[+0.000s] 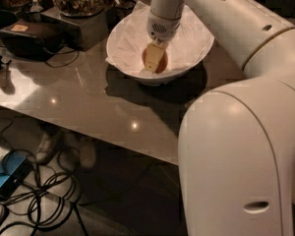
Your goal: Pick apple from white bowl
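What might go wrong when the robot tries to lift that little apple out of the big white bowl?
The gripper is down in the wide white bowl at the small reddish-orange apple. The round apple might slip and roll across the crinkled white paper. The paper could snag and lift too. A bump might shove the bowl along the shiny table.
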`<state>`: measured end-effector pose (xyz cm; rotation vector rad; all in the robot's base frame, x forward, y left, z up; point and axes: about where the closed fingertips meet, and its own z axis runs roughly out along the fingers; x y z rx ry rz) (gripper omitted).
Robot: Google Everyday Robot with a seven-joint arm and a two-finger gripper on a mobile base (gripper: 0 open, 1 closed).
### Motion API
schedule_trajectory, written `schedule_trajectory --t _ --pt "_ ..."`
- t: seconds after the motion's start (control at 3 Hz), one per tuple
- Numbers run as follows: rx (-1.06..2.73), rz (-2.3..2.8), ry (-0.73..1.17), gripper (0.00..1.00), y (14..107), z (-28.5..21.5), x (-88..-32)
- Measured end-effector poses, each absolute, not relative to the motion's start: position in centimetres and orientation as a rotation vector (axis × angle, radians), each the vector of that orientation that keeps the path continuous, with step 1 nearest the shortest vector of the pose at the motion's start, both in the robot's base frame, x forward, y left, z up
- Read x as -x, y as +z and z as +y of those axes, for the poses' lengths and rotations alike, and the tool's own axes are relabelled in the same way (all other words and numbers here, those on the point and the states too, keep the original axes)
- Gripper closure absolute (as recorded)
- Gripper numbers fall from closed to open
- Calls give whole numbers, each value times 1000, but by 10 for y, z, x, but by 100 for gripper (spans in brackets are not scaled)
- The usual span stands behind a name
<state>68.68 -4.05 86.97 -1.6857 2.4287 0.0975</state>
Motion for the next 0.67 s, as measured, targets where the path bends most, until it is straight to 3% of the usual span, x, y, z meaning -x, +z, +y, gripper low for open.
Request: schedule_trajectory --t 0.67 --pt "1597 2373 178 100 951 -28 -657"
